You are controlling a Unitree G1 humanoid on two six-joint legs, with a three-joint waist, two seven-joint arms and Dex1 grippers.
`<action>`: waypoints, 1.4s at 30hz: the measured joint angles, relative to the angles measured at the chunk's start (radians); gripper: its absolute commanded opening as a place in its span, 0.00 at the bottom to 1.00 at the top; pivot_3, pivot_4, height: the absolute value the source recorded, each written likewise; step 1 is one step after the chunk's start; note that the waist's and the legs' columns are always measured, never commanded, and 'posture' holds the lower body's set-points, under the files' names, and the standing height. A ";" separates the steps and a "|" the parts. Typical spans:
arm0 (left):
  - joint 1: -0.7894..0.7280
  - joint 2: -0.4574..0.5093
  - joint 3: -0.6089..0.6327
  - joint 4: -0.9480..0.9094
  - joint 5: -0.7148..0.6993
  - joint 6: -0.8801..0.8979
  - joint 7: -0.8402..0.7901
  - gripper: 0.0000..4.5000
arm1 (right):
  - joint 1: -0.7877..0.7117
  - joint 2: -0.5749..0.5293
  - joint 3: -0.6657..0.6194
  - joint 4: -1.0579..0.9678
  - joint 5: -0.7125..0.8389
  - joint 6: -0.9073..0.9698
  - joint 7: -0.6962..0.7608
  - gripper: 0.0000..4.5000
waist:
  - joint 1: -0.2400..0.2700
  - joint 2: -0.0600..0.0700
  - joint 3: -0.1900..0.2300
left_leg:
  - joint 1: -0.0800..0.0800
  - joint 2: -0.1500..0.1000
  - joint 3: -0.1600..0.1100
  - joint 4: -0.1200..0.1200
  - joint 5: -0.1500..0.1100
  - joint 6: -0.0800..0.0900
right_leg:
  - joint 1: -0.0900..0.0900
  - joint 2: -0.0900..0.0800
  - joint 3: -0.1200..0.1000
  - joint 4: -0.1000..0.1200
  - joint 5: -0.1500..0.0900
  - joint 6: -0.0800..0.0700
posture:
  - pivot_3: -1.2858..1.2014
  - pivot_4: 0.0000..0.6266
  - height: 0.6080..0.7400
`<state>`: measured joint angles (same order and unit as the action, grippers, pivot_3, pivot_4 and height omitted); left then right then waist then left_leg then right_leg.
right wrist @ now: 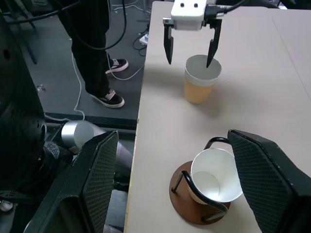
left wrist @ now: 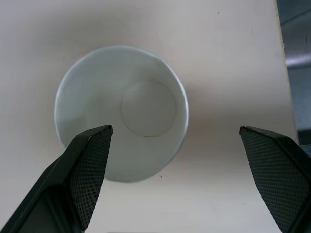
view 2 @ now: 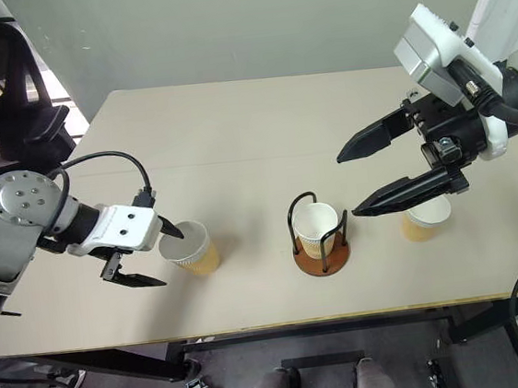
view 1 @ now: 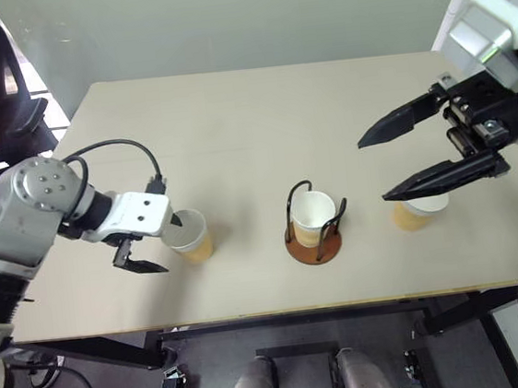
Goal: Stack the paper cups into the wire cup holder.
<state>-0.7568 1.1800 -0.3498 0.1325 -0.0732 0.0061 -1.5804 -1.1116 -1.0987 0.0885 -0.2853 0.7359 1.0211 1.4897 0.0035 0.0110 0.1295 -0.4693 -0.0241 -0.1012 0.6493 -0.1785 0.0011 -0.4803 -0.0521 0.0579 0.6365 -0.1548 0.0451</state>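
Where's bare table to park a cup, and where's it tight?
Free: the whole far half of the table, behind all three cups. Also the gaps between the left paper cup and the wire cup holder, already holding one cup. Tight: around the left cup under the open left gripper, and the right cup under the open right gripper.

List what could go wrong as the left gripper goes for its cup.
1. The left gripper is open but off-centre: one finger sits over the left cup's mouth, so closing may crush the rim or tip it.
2. The wire cup holder already has an upright cup; nesting another may jam.
3. The right gripper hangs open near the holder and could collide.
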 measured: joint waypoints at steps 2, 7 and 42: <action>0.000 -0.023 0.000 0.013 0.024 -0.015 0.001 0.92 | 0.002 -0.004 0.000 0.000 0.000 -0.005 -0.002 0.81 | 0.000 0.000 0.000 | 0.000 0.000 0.000 0.000 0.000 0.000 | 0.000 0.000 0.000 0.000 0.000 0.000 | 0.52 0.24 1.00; 0.000 -0.068 0.000 0.040 0.041 -0.034 0.001 0.56 | 0.058 -0.002 -0.013 -0.005 -0.011 -0.053 -0.040 0.81 | 0.000 -0.001 0.000 | 0.000 0.000 0.000 0.000 0.000 0.000 | 0.000 0.000 0.000 0.001 0.000 0.000 | 0.52 0.24 1.00; -0.730 -0.296 -0.379 0.327 -0.360 -0.039 -0.004 0.01 | 0.216 -0.079 -0.098 0.119 -0.074 -0.303 0.079 0.81 | 0.005 -0.001 0.000 | -0.008 -0.001 0.000 0.009 -0.002 0.005 | 0.004 -0.001 -0.001 -0.009 0.003 0.015 | 0.52 0.24 1.00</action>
<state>-1.4868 0.8844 -0.7292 0.4594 -0.4332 -0.0327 -1.5846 -0.8951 -1.1780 -0.0099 -0.1658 0.6622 0.7176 1.5687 0.0081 0.0103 0.1291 -0.4768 -0.0247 -0.1009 0.6585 -0.1805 0.0057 -0.4766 -0.0531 0.0564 0.6280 -0.1519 0.0603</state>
